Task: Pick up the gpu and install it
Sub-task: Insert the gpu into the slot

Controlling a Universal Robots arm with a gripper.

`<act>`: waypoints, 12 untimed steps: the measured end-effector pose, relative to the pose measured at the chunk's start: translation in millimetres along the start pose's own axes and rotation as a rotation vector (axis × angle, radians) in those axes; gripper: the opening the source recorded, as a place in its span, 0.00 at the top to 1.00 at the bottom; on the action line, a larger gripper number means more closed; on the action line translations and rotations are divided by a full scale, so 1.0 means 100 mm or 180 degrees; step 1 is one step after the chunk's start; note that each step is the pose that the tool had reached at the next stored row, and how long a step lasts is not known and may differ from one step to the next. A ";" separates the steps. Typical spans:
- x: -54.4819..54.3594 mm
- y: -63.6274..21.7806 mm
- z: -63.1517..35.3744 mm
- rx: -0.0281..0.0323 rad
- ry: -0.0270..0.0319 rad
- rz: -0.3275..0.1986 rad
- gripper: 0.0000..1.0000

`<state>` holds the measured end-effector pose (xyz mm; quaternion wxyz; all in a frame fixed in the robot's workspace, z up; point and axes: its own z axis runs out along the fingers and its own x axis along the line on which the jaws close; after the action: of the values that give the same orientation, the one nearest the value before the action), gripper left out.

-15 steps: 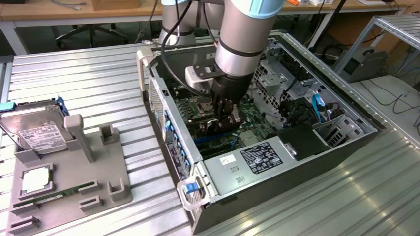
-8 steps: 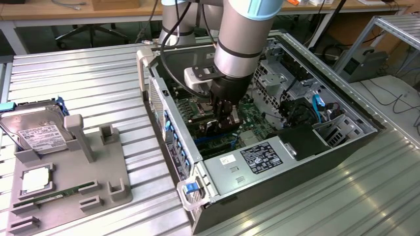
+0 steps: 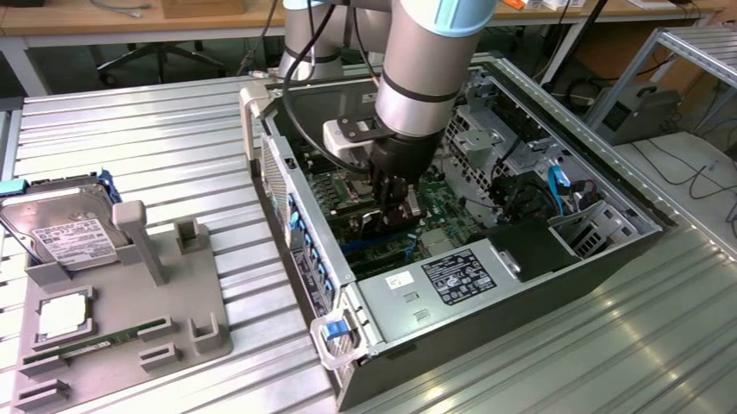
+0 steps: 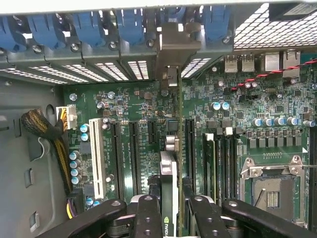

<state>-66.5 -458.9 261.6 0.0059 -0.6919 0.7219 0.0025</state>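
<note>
Tool down inside open computer case, clamped on gpu from both sides. I see card edge-on between fingers, upright over motherboard, running along expansion slots, silver bracket end up against blue-latched rear wall of case. I can't tell whether card edge sits in slot or just above it. On desk, toward exterior view's left, grey fixture holds hard drive and green RAM stick.

Bright even light, glare streaks across metal table
</note>
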 end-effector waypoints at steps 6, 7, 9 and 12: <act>-0.01 0.000 0.004 -0.0001 0.0008 -0.0054 0.73; -0.01 0.000 0.008 0.0000 0.0008 -0.0054 0.73; -0.01 0.000 0.011 0.0000 0.0007 -0.0054 0.73; -0.01 0.000 0.011 0.0000 0.0007 -0.0054 0.73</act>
<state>-66.5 -458.3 260.4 0.0050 -0.6980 0.7161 0.0017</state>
